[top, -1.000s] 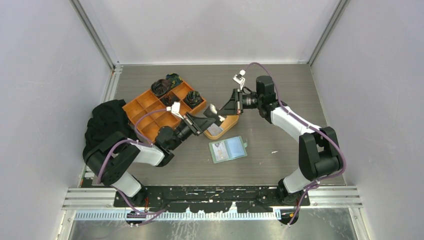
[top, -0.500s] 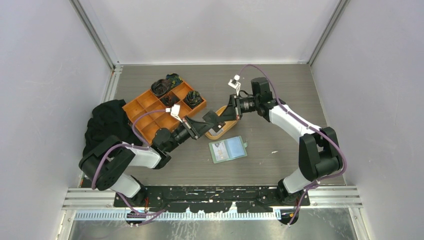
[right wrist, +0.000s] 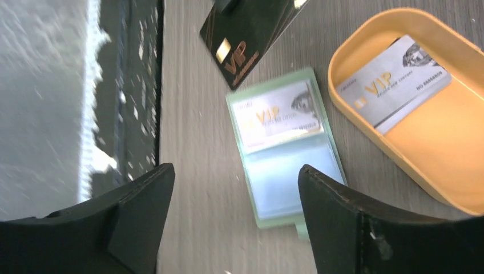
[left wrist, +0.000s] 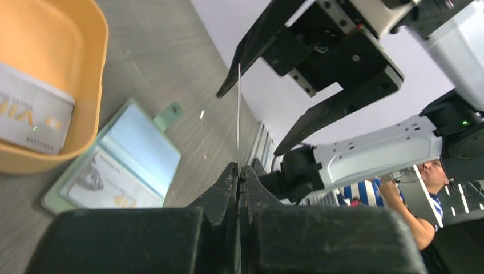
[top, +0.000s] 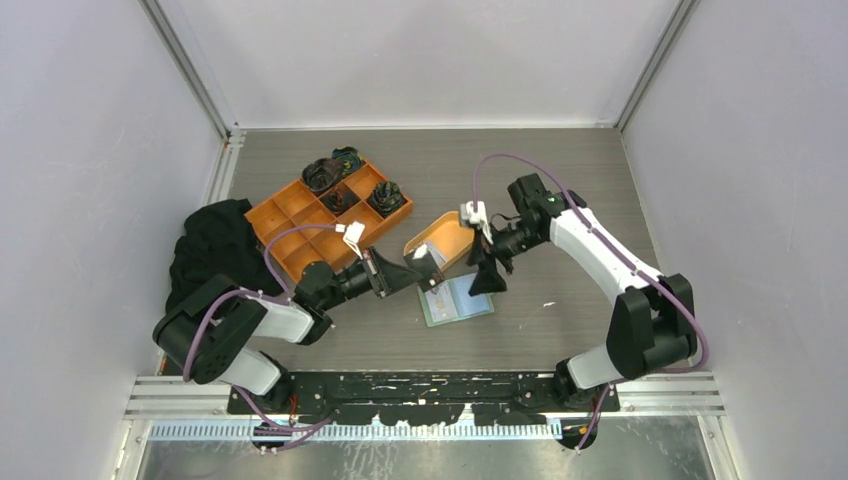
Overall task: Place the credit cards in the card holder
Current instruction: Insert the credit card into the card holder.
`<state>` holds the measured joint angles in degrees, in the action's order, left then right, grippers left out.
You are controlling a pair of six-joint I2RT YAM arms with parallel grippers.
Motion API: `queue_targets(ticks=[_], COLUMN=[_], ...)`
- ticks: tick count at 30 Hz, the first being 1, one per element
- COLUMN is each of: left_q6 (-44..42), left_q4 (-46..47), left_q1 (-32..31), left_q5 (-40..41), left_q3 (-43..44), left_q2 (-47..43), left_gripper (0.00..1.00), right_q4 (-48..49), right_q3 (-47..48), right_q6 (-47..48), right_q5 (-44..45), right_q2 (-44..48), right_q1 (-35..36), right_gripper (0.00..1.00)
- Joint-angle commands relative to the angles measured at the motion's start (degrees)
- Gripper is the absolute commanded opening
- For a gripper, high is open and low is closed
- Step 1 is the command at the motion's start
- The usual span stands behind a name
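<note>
Three cards counted: dark card (right wrist: 242, 40) pinched edge-on in left gripper (left wrist: 238, 171), pale card (right wrist: 279, 114) already sitting in one pocket of the open green wallet (top: 457, 300), second pale card (right wrist: 394, 77) lying in the orange dish (right wrist: 445, 137). Step in hand, by judgement: bringing dark card to wallet for the free slot. Wallet flat on table (top: 560, 200) at 6 o'clock of dish in top view, free pocket at 3 o'clock of filled one. Left gripper clamped tight on dark card's edge, card about flat near wallet's 11 o'clock corner. Right gripper (top: 488, 280) spread wide, gripping nothing, hovering over wallet at 3 o'clock of left gripper. Next: line card's edge with pocket mouth, slide in; probably pin wallet with right fingers against skidding.
</note>
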<state>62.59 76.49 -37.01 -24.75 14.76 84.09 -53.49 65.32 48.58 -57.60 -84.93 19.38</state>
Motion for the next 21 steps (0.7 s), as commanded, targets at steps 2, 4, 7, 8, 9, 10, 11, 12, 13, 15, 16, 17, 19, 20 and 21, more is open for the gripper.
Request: queue_targets(ticks=[2, 4, 7, 8, 9, 10, 11, 12, 13, 15, 16, 17, 19, 20, 21], left_q6=[-0.2, -0.6, -1.4, -1.5, -1.6, -1.6, -1.5, -1.2, -0.8, 0.2, 0.6, 1.1, 2.1, 2.6, 3.2], left_q4=[-5.0, -9.3, -13.7, -15.0, -16.1, -17.0, -17.5, -17.6, -17.6, -17.4, -17.0, -16.1, -12.8, -11.0, -9.2], left_q1=[-0.4, -1.8, -5.7, -7.3, -8.6, -9.9, -10.8, -11.6, -12.0, -12.6, -12.8, -13.0, -13.3, -13.4, -13.4], left_q5=[-5.6, -3.6, 1.2, 3.2, 5.2, 6.7, 8.2, 9.5, 10.5, 12.0, 12.3, 12.7, 12.9, 13.0, 13.2], left_q3=[-1.0, -1.3, -1.4, -1.4, -1.3, -1.1, -1.1, -1.1, -1.0, -0.8, -0.6, -0.3, 0.0, 0.2, 0.4], left_q2=[0.9, 0.4, -0.3, -0.3, -0.3, -0.2, 0.2, 0.6, 1.2, 2.7, 3.6, 4.8, 8.0, 9.8, 11.6], left_gripper=[0.0, 0.0, 0.0, 0.0, 0.0, 0.0, 0.0, 0.0, 0.0, 0.0, 0.0, 0.0, 0.0, 0.0, 0.0], right_q4=[-11.6, -8.7, -5.8, -5.4, -4.9, -4.3, -3.6, -2.5, -1.1, 1.5, 2.7, 3.8, 5.4, 6.2, 7.0], right_q3=[-5.9, -8.6, -10.3, -10.4, -10.7, -11.0, -11.5, -12.1, -12.9, -13.6, -13.8, -14.1, -14.5, -14.7, -14.8], right_q6=[37.0, 38.6, 38.5, 38.6, 38.8, 39.1, 39.3, 39.3, 39.2, 37.7, 36.9, 36.2, 35.2, 34.6, 34.1], right_q5=[9.7, 13.7, 18.1, 19.2, 20.1, 21.3, 22.4, 23.5, 24.5, 26.5, 27.2, 27.7, 28.7, 29.2, 29.7], right_q2=[6.0, 6.3, 5.1, 4.5, 3.9, 3.4, 3.0, 2.7, 2.3, 1.4, 1.0, 0.6, -0.3, -0.8, -1.3], right_q1=[-1.4, -1.6, -1.6, -1.6, -1.5, -1.6, -1.6, -1.6, -1.6, -1.5, -1.4, -1.3, -0.6, -0.2, 0.3], right_gripper=[0.94, 0.98, 0.99, 0.98, 0.98, 0.99, 0.99, 0.99, 0.99, 0.99, 0.98, 0.98, 0.98, 0.99, 0.99])
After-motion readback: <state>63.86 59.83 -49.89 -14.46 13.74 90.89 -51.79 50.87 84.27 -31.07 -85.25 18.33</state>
